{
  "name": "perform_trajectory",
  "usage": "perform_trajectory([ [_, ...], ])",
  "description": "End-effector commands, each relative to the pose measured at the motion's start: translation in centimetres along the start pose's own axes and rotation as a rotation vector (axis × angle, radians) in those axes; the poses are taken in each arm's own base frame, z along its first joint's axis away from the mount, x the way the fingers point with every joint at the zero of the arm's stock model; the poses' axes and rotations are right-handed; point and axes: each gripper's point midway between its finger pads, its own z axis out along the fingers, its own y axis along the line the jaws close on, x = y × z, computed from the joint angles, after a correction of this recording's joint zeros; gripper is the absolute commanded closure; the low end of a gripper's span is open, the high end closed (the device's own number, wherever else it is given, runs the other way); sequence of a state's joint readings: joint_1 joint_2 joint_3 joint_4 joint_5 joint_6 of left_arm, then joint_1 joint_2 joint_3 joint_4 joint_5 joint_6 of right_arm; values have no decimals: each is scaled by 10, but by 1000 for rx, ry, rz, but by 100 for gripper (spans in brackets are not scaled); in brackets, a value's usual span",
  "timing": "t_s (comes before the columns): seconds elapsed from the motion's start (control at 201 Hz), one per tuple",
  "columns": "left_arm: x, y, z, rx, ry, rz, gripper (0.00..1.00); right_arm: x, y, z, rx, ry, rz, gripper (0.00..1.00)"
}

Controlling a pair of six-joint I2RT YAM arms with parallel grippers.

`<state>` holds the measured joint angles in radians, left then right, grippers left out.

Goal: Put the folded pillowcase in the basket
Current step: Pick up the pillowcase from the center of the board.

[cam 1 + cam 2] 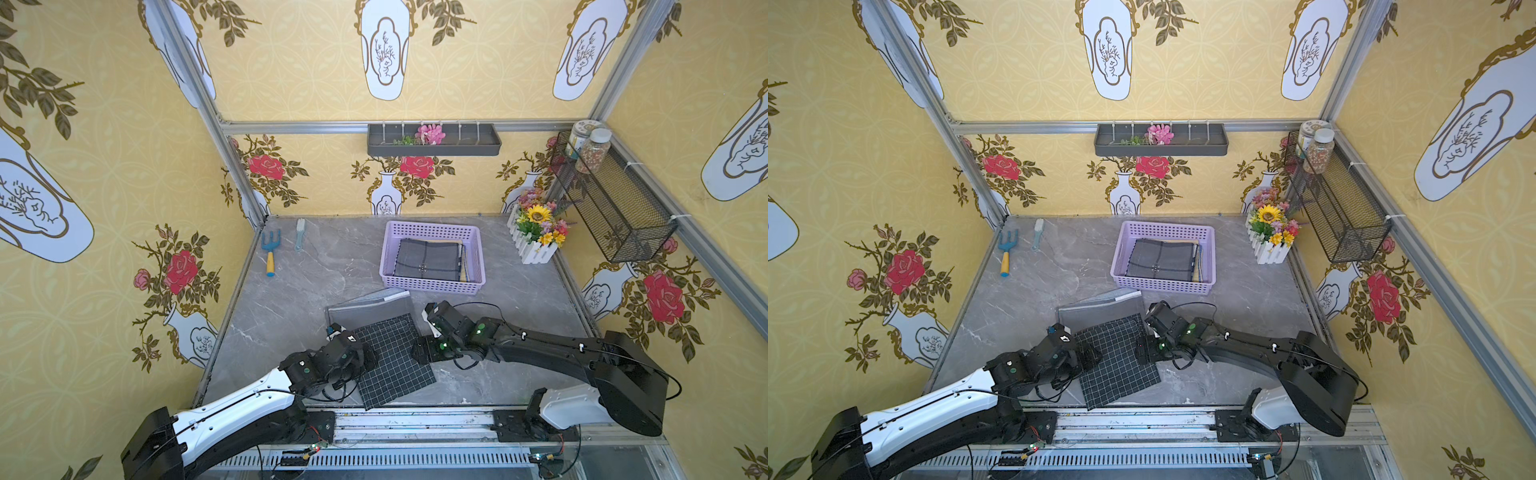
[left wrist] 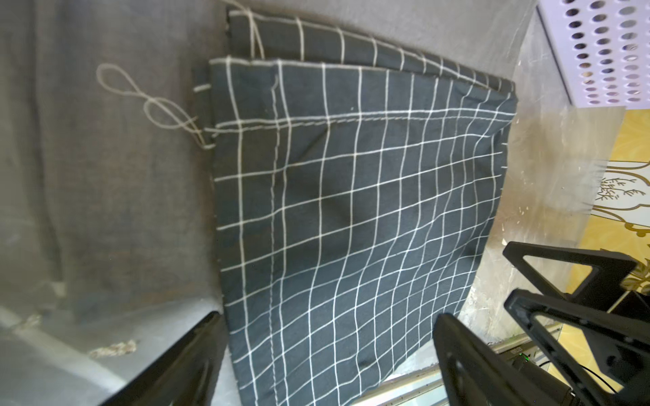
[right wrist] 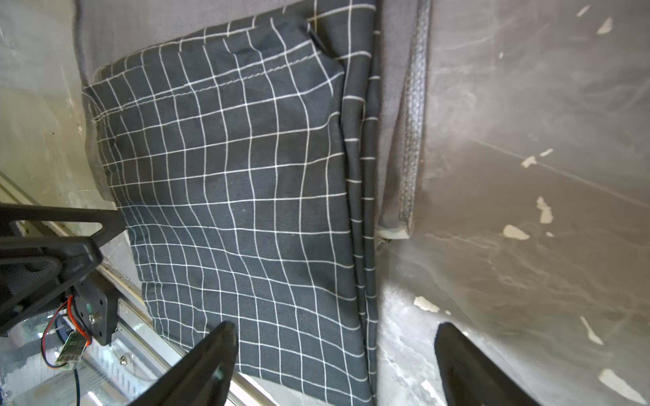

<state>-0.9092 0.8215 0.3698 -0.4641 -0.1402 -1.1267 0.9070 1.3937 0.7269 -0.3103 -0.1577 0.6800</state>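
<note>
The folded pillowcase (image 1: 395, 361) (image 1: 1117, 365), dark with a white grid, lies near the table's front, its far end resting on a plain grey cloth (image 1: 370, 309). My left gripper (image 1: 371, 356) (image 2: 329, 318) hangs open at its left edge, jaws spread across the fabric (image 2: 334, 211). Open too, my right gripper (image 1: 420, 351) (image 3: 337, 327) sits at the right folded edge, one finger over the pillowcase (image 3: 246, 175) and one over bare table. Neither holds anything. The lilac basket (image 1: 432, 286) (image 1: 1163, 287) stands behind, with a dark plaid cloth (image 1: 428, 259) folded inside.
A blue garden fork (image 1: 270, 253) and a small brush (image 1: 300, 235) lie at the back left. A white flower box (image 1: 538, 235) stands at the back right under a black wire wall basket (image 1: 615, 208). A dark wall tray (image 1: 434, 139) hangs behind. A metal rail (image 1: 415, 419) runs along the front.
</note>
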Motion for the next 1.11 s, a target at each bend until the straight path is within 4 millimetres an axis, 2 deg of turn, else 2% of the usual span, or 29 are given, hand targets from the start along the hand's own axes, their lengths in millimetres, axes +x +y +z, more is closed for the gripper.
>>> perform_trajectory([
  [0.0, 5, 8, 4, -15, 18, -13, 4, -4, 1, 0, 1, -18, 4, 9],
  [0.698, 10, 12, 18, 38, 21, -24, 23, -1, -4, 3, 14, -14, 17, 9],
  [1.107, 10, 18, 19, 14, 16, -19, 42, 1, -1, 18, -11, 9, 19, 24],
])
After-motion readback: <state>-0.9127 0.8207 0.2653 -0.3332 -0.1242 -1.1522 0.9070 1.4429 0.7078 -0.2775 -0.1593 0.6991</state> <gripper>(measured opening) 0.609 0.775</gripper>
